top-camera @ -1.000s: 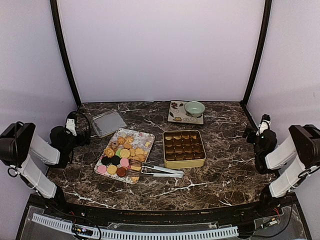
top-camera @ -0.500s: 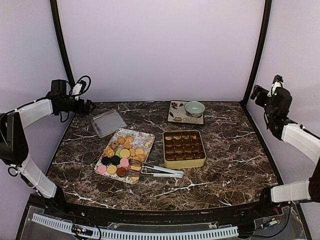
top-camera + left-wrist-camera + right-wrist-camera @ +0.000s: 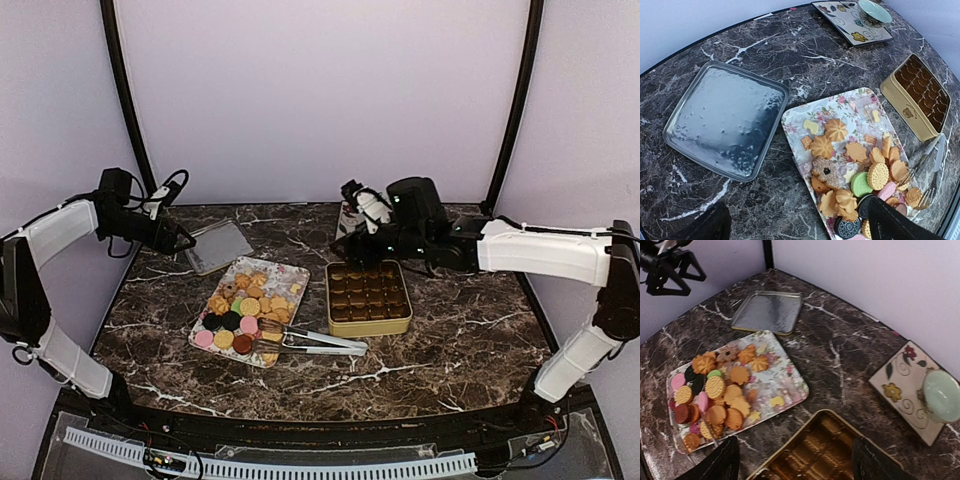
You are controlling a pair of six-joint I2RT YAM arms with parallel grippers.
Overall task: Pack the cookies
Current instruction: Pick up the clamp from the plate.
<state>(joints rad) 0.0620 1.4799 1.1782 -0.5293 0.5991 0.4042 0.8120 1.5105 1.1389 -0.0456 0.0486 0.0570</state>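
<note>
The cookies lie heaped on the near half of a flowery tray left of centre: tan shaped ones with pink, green and dark discs. They also show in the left wrist view and in the right wrist view. A gold tin with empty compartments stands right of the tray. My left gripper is open and empty, in the air over the table's far left, its fingers wide apart. My right gripper is open and empty above the tin's far edge.
A metal lid lies behind the tray at the left. Tongs rest across the tray's near corner. A decorated plate with a green bowl sits behind the tin. Dark posts and pale walls close in the table.
Both arms have unfolded from their rest poses at the sides. The right arm has swung from the right wall to above the tin's far edge. The left gripper has risen near the lid.
</note>
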